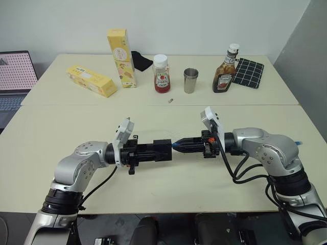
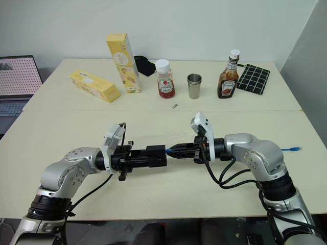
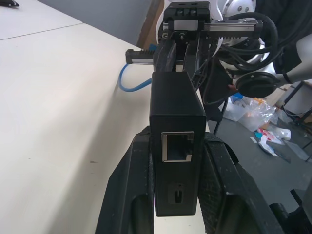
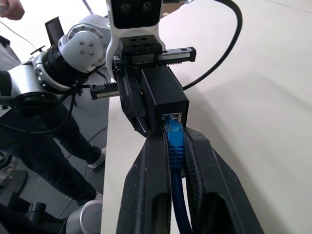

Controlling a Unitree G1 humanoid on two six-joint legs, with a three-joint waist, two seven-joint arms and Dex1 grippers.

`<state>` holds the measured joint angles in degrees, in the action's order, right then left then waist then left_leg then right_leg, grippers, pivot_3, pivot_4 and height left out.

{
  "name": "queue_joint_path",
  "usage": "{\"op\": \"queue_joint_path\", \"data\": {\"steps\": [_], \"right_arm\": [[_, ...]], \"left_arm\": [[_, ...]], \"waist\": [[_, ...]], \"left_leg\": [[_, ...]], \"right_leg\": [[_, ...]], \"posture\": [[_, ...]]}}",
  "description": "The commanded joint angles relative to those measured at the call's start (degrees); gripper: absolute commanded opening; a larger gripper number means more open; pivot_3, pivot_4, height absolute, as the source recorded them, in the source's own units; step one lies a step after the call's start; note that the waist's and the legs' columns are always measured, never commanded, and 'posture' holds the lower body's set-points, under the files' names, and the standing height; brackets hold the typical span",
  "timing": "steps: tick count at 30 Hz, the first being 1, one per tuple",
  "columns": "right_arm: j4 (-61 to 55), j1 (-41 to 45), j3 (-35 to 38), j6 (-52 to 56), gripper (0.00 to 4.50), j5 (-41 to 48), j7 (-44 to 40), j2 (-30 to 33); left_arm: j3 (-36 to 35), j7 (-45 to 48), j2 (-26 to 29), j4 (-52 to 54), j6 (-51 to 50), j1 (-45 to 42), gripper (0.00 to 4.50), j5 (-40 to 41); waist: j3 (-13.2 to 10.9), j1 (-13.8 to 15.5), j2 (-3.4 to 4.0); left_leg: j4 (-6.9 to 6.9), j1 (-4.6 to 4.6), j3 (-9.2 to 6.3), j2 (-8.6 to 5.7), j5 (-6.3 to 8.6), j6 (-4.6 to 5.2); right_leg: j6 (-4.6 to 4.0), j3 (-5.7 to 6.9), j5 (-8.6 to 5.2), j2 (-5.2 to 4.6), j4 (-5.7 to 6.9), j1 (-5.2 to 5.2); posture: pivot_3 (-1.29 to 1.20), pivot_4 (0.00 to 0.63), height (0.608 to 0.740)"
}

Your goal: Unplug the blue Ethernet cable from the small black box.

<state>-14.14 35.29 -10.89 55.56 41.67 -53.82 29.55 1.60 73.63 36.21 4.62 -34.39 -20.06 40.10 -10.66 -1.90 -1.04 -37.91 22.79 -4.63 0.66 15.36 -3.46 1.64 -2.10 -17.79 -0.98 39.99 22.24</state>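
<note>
We see our two arms held out over a pale table [image 1: 61, 132], and their tips point at each other. Our left gripper [image 1: 153, 150] is closed on the black box [image 1: 162, 149]. Our right gripper [image 1: 183, 144] is closed on the blue cable [image 1: 176, 144], right where it meets the box. Far back on the table stand a yellow box [image 1: 120, 57], a ketchup bottle [image 1: 161, 74], a metal cup [image 1: 190, 80] and a brown sauce bottle [image 1: 226, 72]. Another yellow box [image 1: 91, 80] lies flat. A checked cloth [image 1: 249, 72] lies beside the brown bottle. A laptop [image 1: 15, 76] sits at the left edge.
</note>
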Motion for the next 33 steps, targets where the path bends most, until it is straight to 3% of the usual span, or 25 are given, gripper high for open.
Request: {"op": "queue_joint_path", "data": {"steps": [1, 20, 25, 28, 31, 33], "right_arm": [[0.87, 2.55, -0.17, -0.74, 0.08, -0.50, -1.87, 0.50], [6.03, 0.36, 5.04, 0.36, 0.08, -0.99, -2.15, 4.27], [17.69, 0.91, 1.27, -20.39, 0.08, -18.74, 9.05, 0.73], [30.67, 3.01, 0.12, -32.89, 0.08, -30.02, 22.89, -4.32], [36.26, 3.11, 0.72, -35.96, 0.08, -32.33, 24.47, -6.79], [36.92, 2.81, 1.23, -36.13, 0.78, -32.35, 23.28, -7.52]], "left_arm": [[-1.40, 1.21, 0.25, 2.79, 0.28, 0.27, 0.78, 1.67], [-5.71, -0.76, 3.06, 4.94, 4.15, 10.87, 0.78, -0.43], [-7.95, -3.52, 2.74, 4.82, 4.09, 12.03, 0.78, -0.32], [-8.90, -8.21, 0.59, 3.51, 5.85, 11.31, 0.78, -2.05], [-8.37, -9.87, -0.06, 2.42, 8.69, 10.80, 0.78, -4.73], [-8.57, -11.04, -0.58, 2.39, 9.56, 10.71, 0.78, -5.31]], "waist": [[0.00, -0.01, 0.00], [-0.01, 0.03, 0.01], [0.01, 0.00, -0.01], [0.01, -0.07, -0.01], [0.00, -0.05, 0.00], [0.00, 0.00, 0.00]], "left_leg": [[0.00, 0.00, 0.00, 0.01, 0.00, 0.00], [0.02, 0.02, -0.01, 0.04, 0.00, 0.01], [0.02, 0.01, 0.04, 0.02, 0.00, 0.01], [0.04, -0.03, 0.13, 0.02, 0.00, 0.00], [0.04, 0.00, 0.18, 0.04, 0.00, -0.01], [0.04, 0.05, 0.17, 0.04, -0.01, -0.01]], "right_leg": [[0.00, 0.00, 0.00, 0.00, 0.00, 0.00], [0.00, -0.04, 0.00, -0.05, -0.02, 0.01], [0.00, -0.04, 0.00, -0.02, -0.01, 0.01], [0.00, -0.05, 0.00, -0.01, 0.01, 0.04], [0.00, -0.08, 0.00, -0.02, 0.02, 0.07], [0.00, -0.08, 0.00, -0.04, 0.00, 0.09]], "posture": [[0.00, 0.150, 0.740], [0.00, 0.150, 0.740], [0.00, 0.150, 0.740], [0.00, 0.150, 0.740], [0.00, 0.150, 0.740], [0.00, 0.150, 0.740]]}}
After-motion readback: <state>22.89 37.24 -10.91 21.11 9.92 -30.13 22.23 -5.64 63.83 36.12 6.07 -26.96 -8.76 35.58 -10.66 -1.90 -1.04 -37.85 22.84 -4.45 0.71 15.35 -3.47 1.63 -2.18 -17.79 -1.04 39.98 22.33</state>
